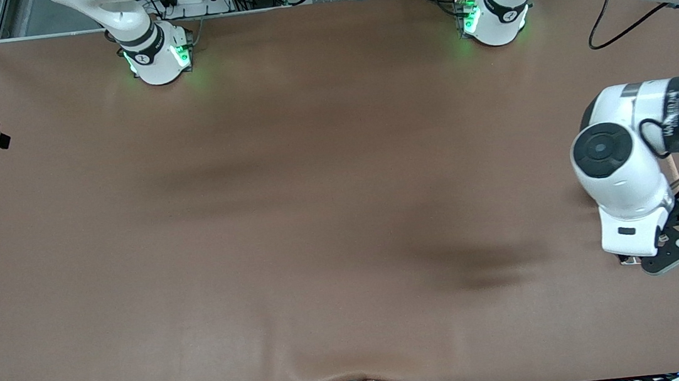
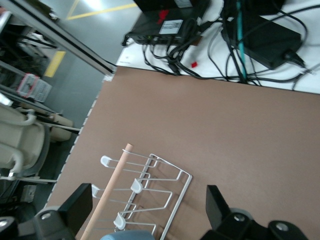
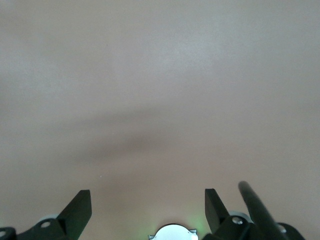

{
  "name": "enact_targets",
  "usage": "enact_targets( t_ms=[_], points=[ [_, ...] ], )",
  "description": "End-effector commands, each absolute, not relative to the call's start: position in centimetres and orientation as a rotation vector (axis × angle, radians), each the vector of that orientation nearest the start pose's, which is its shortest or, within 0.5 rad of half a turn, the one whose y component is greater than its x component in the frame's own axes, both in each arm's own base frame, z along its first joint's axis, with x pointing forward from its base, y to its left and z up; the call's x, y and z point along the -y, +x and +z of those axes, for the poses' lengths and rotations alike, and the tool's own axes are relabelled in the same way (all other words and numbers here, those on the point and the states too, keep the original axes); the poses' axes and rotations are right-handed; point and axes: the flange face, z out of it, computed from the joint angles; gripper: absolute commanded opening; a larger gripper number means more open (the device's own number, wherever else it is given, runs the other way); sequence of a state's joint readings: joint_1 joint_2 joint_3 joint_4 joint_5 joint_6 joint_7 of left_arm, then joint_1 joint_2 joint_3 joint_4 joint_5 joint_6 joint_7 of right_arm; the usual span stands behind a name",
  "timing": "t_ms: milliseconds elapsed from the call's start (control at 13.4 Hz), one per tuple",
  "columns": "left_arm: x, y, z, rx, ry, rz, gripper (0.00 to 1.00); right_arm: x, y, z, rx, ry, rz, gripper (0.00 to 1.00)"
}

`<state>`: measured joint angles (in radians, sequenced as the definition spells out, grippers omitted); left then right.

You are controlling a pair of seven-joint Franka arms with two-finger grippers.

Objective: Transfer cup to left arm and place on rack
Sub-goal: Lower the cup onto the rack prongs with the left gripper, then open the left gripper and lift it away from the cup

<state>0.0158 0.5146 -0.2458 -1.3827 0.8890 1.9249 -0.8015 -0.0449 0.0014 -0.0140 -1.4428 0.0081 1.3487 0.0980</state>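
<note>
**Brown table, cup down on the rack, both claws wide**

Brown matting covers the table (image 1: 292, 220), bare across its middle. Toward the left arm's end, the left gripper (image 2: 145, 212) hangs over the rack (image 2: 150, 195), fingers spread wide with nothing between them. Just under it, a sliver of the light-blue cup (image 2: 127, 235) shows among the prongs beside the wooden rod (image 2: 111, 190), so the cup looks already set down and let go. In the front view the left arm (image 1: 628, 173) covers nearly all the rack and the whole cup; only bits of the rod and some white prong tips peek out. How the cup sits, upright or tipped, cannot be told. The right gripper (image 3: 147, 210) waits over bare table, also wide and empty; the front view cuts it off.
</note>
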Motion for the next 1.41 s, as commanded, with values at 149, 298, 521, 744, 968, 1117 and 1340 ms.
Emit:
enact_targets(
  t_ms=[149, 298, 521, 744, 968, 1117, 1340],
  points=[
    [7.2, 70.2, 49.3, 0.332, -2.694, -0.45, 1.0, 2.9, 53.1, 66.7, -0.242, -3.12, 0.154, 1.0],
    [5.7, 69.6, 51.1, 0.36, -2.85, -0.397, 1.0, 3.0, 53.1, 66.7, -0.244, -3.12, 0.154, 1.0],
    [3.9, 68.9, 53.4, 0.333, -2.962, -0.385, 1.0, 2.9, 53.1, 66.7, -0.243, -3.118, 0.154, 1.0],
    [4.7, 67.1, 56.2, 0.445, -3.109, -0.336, 1.0, 3.0, 53.1, 66.7, -0.246, -3.118, 0.154, 1.0],
    [5.7, 65.3, 57.8, 0.519, -3.157, -0.242, 1.0, 3.0, 53.1, 66.7, -0.246, -3.118, 0.154, 1.0],
    [5.9, 65.2, 57.6, 0.568, -3.173, -0.219, 1.0, 3.0, 53.1, 66.7, -0.245, -3.117, 0.152, 1.0],
    [5.9, 64.0, 58.9, 0.537, -3.155, -0.192, 1.0, 3.1, 53.1, 66.7, -0.248, -3.117, 0.144, 1.0]
  ],
)
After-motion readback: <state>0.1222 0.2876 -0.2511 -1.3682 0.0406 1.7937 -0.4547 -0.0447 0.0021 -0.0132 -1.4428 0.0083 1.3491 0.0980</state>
